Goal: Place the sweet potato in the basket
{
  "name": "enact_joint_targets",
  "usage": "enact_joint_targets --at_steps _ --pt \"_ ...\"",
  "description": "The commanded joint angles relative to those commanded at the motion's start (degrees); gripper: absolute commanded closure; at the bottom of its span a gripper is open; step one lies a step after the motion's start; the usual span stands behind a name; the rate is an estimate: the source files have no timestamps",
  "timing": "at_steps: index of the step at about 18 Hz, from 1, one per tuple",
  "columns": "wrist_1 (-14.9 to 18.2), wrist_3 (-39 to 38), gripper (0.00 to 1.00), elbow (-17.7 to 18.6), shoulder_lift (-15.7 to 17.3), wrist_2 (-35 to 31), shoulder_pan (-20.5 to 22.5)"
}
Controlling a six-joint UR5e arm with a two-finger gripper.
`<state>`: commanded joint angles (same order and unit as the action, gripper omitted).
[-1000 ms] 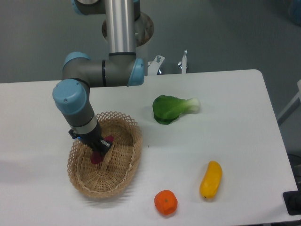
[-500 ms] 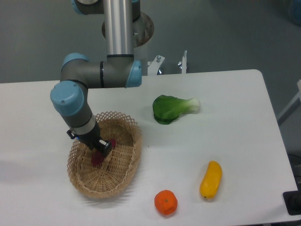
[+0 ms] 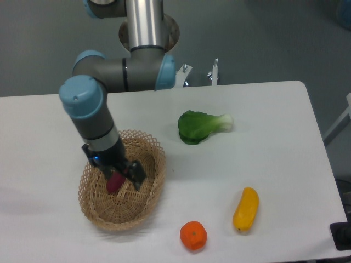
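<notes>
The oval tan wicker basket (image 3: 153, 150) sits on the white table at the front left. The magenta sweet potato (image 3: 114, 183) lies inside it, on the woven floor, partly hidden by my gripper. My gripper (image 3: 122, 176) is raised above the basket right over the sweet potato. Its dark fingers (image 3: 137, 174) stand spread apart above the tuber, so it looks open. The fingers no longer touch the sweet potato.
A green leafy vegetable (image 3: 200, 126) lies behind and to the right of the basket. A yellow pepper (image 3: 245, 209) and a round orange fruit (image 3: 193, 235) lie at the front right. The arm's mount (image 3: 145, 30) stands at the back.
The arm has swung and the wrist now stands more upright over the basket. The fingers have spread. The sweet potato, held slanted before, now lies low in the basket.
</notes>
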<state>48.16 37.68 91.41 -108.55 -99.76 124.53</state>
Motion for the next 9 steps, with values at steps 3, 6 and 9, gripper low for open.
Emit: enact_joint_targets --at_steps 3,6,9 --pt "1.7 9.8 0.00 0.3 2.3 0.2 5.7" --pt "7.2 20.7 0.00 -0.1 4.7 0.5 12.6" --pt "8.2 32.7 0.00 -0.1 6.2 2.0 18.6"
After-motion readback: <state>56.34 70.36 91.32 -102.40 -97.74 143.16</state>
